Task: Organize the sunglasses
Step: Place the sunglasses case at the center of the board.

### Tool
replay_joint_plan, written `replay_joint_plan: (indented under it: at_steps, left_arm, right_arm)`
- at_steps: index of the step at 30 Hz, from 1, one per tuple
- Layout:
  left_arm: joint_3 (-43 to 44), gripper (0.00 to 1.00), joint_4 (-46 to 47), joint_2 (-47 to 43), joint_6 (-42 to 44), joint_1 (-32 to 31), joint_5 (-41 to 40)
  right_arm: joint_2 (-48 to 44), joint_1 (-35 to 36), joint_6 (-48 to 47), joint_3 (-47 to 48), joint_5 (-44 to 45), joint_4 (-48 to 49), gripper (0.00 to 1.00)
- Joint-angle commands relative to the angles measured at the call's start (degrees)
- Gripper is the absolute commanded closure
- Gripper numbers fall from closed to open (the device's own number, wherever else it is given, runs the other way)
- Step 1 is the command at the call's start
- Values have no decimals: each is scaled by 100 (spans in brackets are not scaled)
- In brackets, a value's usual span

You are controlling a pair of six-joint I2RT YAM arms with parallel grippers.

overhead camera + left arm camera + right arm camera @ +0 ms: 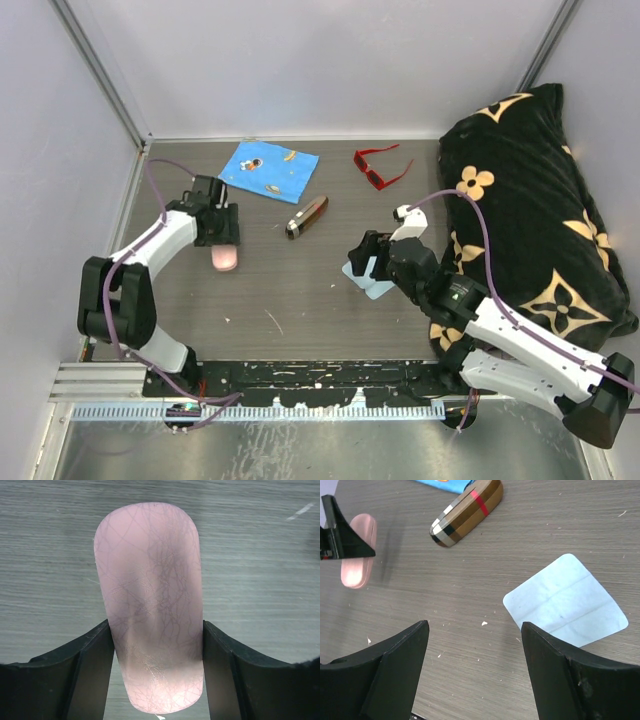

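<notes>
The red sunglasses (pixel 380 167) lie open on the table at the back, right of centre, away from both arms. My left gripper (pixel 222 240) is at the left, its fingers (pixel 95 665) pressed against both long sides of a pink glasses case (pixel 150 590) that is held just above the table; the same pink case (pixel 225 260) shows from above. My right gripper (pixel 365 258) hovers open over the table (pixel 475 630), with nothing between its fingers. It stands well in front of the red sunglasses.
A slim plaid brown-and-black case (pixel 307 216) lies mid-table. A blue patterned cloth (pixel 268 168) lies at the back. A pale blue wipe (pixel 565 600) sits beside my right fingers. A large black flowered cushion (pixel 540 200) fills the right side. Walls enclose the table.
</notes>
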Motion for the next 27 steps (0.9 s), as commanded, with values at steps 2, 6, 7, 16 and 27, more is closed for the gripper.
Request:
replay_joint_plan:
  at_steps: [2, 6, 7, 16, 27]
  left_arm:
    - [359, 61, 440, 348, 368, 453, 251]
    - [366, 57, 477, 572, 386, 627, 227]
    - [365, 53, 484, 611, 379, 655, 224]
    - [350, 32, 445, 778, 380, 689, 250]
    - [454, 14, 143, 338, 241, 686, 64]
  right_arm:
    - [40, 1, -102, 230, -467, 41, 19]
    - [72, 1, -134, 259, -621, 4, 19]
    - [76, 1, -159, 268, -643, 2, 19]
    - [77, 1, -280, 395, -646, -54, 16]
    - [-28, 1, -338, 529, -436, -238, 15]
